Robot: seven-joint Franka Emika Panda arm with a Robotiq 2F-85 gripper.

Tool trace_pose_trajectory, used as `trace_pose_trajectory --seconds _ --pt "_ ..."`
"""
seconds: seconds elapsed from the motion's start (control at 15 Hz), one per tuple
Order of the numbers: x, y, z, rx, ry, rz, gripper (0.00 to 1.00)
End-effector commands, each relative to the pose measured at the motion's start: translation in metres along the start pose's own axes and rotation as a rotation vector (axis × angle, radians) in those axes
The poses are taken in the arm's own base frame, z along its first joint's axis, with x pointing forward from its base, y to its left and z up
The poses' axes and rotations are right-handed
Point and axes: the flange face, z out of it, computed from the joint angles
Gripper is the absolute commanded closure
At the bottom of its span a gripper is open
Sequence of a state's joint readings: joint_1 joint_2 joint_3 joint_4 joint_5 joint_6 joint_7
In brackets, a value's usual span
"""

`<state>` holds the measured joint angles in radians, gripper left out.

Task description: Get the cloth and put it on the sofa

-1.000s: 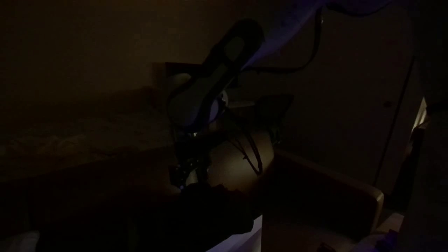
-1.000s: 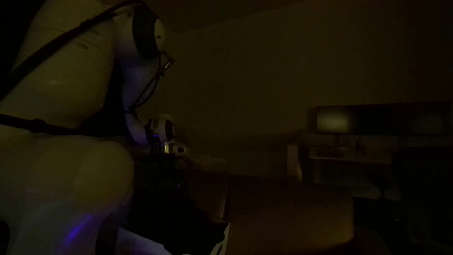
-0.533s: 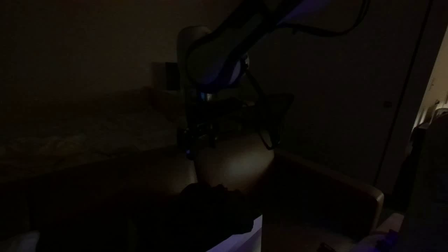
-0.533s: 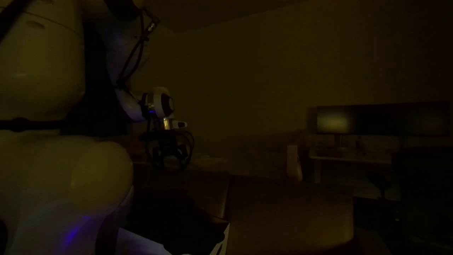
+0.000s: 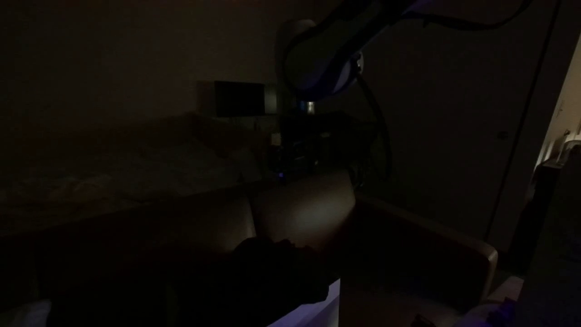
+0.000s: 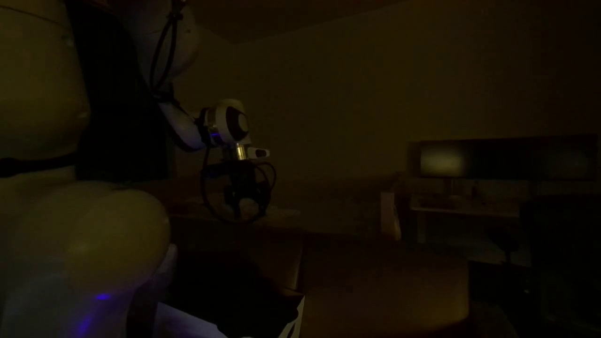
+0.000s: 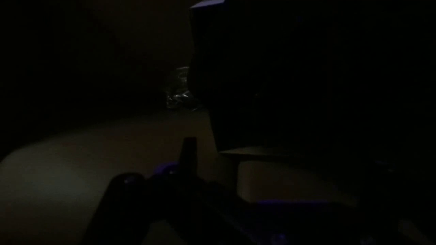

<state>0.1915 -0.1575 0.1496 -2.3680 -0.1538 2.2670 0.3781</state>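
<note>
Gripper (image 6: 250, 213) seems parted in an exterior view, murky in wrist view.

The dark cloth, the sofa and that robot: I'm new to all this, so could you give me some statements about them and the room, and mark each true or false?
1. The dark cloth lies partly over a pale surface. True.
2. The robot's fingers stand apart, with a gap between them. True.
3. The dark cloth hangs from the fingers. False: it lies lower down, clear of them.
4. The sofa catches some light on its back. True.
5. A screen displays a colourful picture. False: the screen looks mostly dark, with a dim pale patch.
6. The room is brightly lit. False: it is very dim.
</note>
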Motion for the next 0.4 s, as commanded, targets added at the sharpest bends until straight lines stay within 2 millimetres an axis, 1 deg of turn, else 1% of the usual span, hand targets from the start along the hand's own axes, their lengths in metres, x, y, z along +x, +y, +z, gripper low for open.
trace_pose_trajectory --seconds 0.0,0.13,0.2,0.33 --pt "-0.020 0.027 0.003 0.017 -0.021 0.080 0.00" --pt "-0.027 0.033 0.005 0.027 -0.035 0.096 0.00" --pt "-0.012 0.027 0.008 0.009 -0.030 0.068 0.00" --pt "-0.017 0.030 0.009 0.011 -0.033 0.076 0.00"
